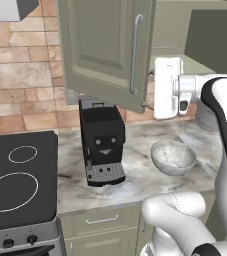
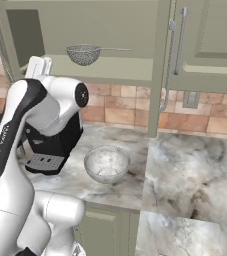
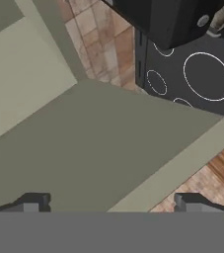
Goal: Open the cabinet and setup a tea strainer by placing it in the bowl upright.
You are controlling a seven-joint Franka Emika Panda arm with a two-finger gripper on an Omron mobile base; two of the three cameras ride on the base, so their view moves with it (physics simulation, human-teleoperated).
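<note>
The white arm rises from its base, bends at a dark-jointed elbow and reaches up and forward with the wrist held level. Its pincer (image 3: 111,202) stands wide apart, both dark fingertips (image 3: 34,201) spread, holding nothing between them.

cabinet (image 2: 110,30) doors open, shelf reachable

Jaws wide apart over green cabinet (image 3: 84,133) panel; black stovetop (image 3: 197,79) beyond.
</note>
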